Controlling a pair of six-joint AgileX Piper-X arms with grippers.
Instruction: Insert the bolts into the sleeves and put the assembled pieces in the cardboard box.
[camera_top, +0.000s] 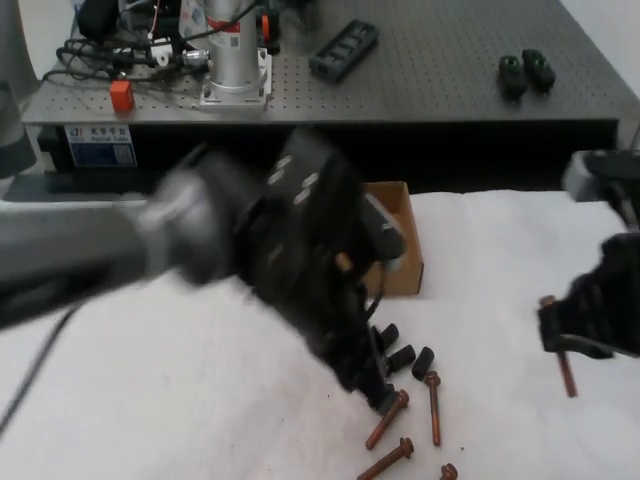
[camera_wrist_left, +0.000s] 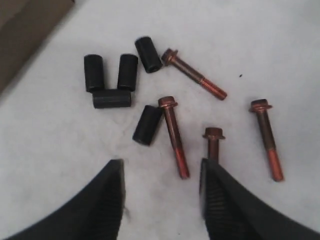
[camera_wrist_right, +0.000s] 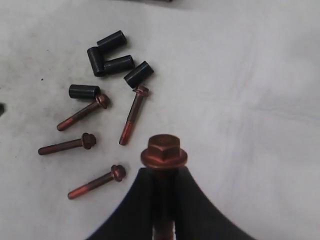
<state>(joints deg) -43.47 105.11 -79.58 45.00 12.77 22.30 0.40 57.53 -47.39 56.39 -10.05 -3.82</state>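
The left pincer (camera_wrist_left: 161, 169) is held wide open with nothing between its fingers, low over the white cloth (camera_wrist_left: 260, 35) that covers the bench. Just ahead of it, five black sleeves (camera_wrist_left: 112, 98) and four copper-coloured loose bolts (camera_wrist_left: 174, 135) are scattered close together. One lone sleeve (camera_wrist_left: 147, 125) lies beside a bolt head, nearest the open fingers. The right pincer (camera_wrist_right: 164, 176) is closed on a held bolt (camera_wrist_right: 164, 152), gripped on the shank just under the flanged hex head, which stands clear of the fingertips. The cardboard box (camera_top: 405, 272) is seen just beyond the parts, at the far edge of the cloth. The bolts are judged to be stiff, light and prone to rolling, so the hold on the shank near the head looks sound, with the threaded end left free. The sleeves are judged hard, smooth and easily tipped or rolled on the soft cloth. A sleeve is best taken across its round side at mid-length, so that both open ends are left unobstructed for the bolt.
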